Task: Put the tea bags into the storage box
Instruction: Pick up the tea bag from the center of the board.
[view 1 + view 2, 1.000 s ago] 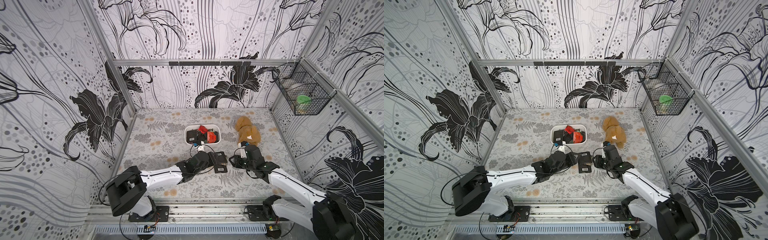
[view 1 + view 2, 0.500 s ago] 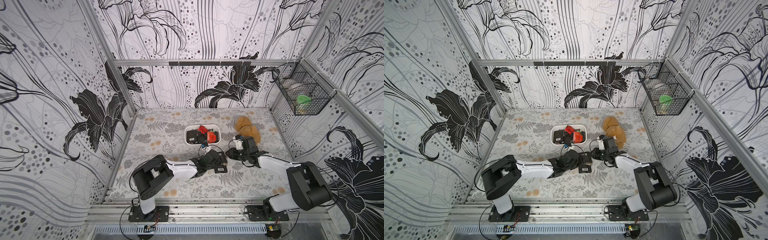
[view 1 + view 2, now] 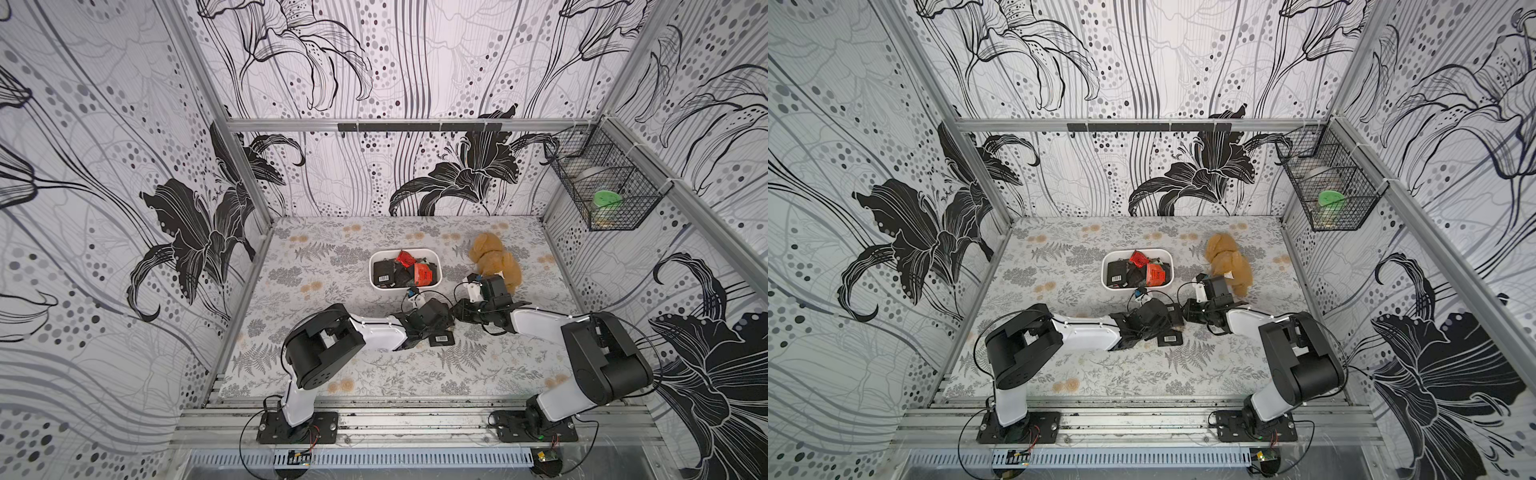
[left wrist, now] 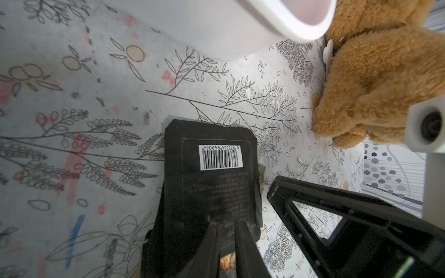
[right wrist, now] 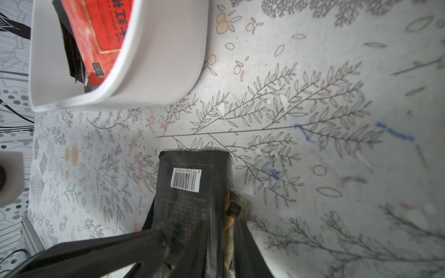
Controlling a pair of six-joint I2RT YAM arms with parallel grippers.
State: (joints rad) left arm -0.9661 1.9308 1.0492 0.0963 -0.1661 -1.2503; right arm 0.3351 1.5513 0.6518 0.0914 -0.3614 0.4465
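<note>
Floral mat (image 3: 316,291) is carrying white storage box (image 3: 371,274) mid-rear w/ several tea bags (image 3: 423,274) lying inside, while just in front L gripper (image 4: 227,223) is closing over a black barcode sachet (image 4: 212,183) & R gripper (image 5: 218,226) is partly open by the same sachet (image 5: 190,199), tan plush (image 3: 494,259) sitting beside box.
</note>
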